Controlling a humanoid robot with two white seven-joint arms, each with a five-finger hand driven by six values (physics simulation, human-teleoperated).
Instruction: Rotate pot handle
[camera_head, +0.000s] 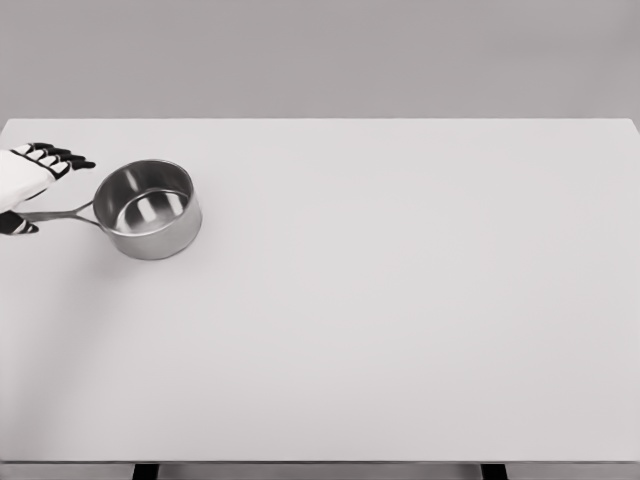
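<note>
No readable text, label, brand, number or sign appeared anywhere in the head view.

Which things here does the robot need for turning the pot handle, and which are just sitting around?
For the job:
pot
pot handle
left hand, at the handle's end with fingers stretched out

Just there:
table, which only holds the pot up

Nothing else is lying about.
</note>
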